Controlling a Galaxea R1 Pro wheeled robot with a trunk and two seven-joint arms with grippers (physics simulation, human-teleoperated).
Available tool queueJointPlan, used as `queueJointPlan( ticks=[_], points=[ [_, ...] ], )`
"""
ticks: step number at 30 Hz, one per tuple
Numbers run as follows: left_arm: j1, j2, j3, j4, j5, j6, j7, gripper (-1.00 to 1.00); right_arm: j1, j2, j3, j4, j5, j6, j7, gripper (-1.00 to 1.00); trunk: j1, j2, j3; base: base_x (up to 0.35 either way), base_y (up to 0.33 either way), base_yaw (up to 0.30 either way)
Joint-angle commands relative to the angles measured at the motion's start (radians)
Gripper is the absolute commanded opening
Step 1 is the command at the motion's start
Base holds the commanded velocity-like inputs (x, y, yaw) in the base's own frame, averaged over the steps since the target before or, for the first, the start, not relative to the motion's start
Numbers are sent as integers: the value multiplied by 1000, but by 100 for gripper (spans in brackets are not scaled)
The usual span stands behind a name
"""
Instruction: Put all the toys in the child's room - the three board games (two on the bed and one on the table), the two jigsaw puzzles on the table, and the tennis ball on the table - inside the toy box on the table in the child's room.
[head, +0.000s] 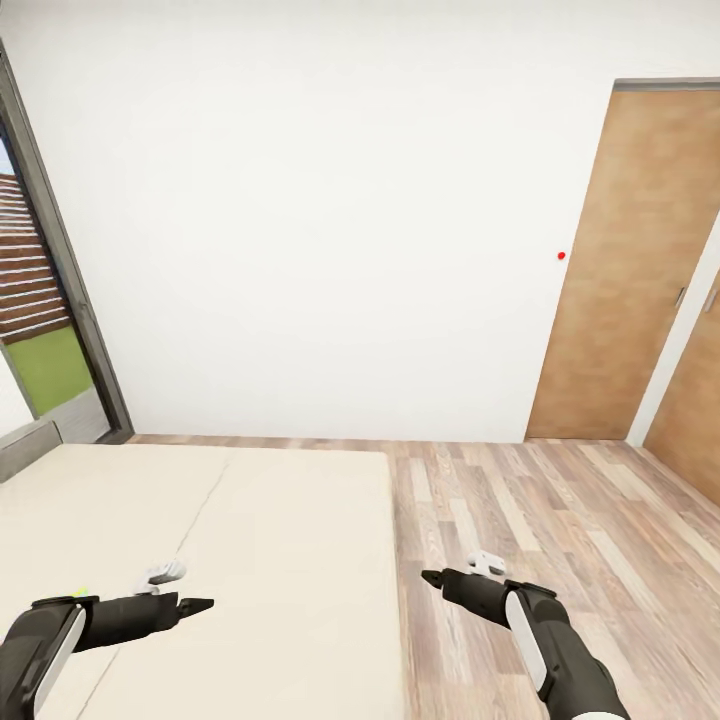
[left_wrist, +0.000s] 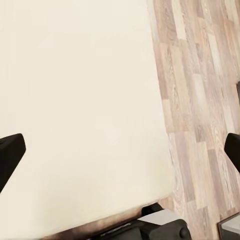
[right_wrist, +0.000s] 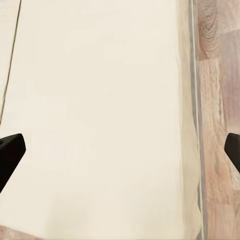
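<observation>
While the robot stands at the bed, it cannot be told whether any toy lies on it.

Step in hand: a search or an approach is judged to be going on; nothing is carried.
Bed (head: 250, 560): the beige mattress is seen in the lower left of the head view, with a grey frame part at the far left edge.
Board games: none can be made out for certain, so their place cannot be told.
Left gripper (head: 205, 604): it is held over the mattress at the lower left; in the left wrist view the fingertips (left_wrist: 10, 152) are wide apart, with nothing between.
Right gripper (head: 430, 577): it is held at the lower centre, above the bed edge and the wood-plank floor (head: 560, 540); its fingertips (right_wrist: 10, 150) are apart too and hold nothing.
Next move: the view probably must be turned until a game box is clearly seen.
Around: a white wall (head: 330, 220), a wooden door (head: 620, 270) at the right, a grey-framed window (head: 45, 300) at the left.
In the way: nothing is seen between the grippers and the mattress.
</observation>
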Motion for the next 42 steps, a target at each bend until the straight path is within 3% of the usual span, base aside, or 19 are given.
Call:
queueJointPlan(
  ticks=[1,14,42],
  points=[
    [-1,0,2,0,0,7,-3,100,-1,2,-4,-1,-9,9,1,100,1,-2,-2,0,279,0],
    [-1,0,2,0,0,6,-3,100,-1,5,-10,-1,-18,19,2,100,1,-2,-6,0,279,0],
    [-1,4,5,0,-1,4,-3,100,-1,4,-8,-1,-17,18,2,100,1,-2,-50,0,279,0]
  ],
)
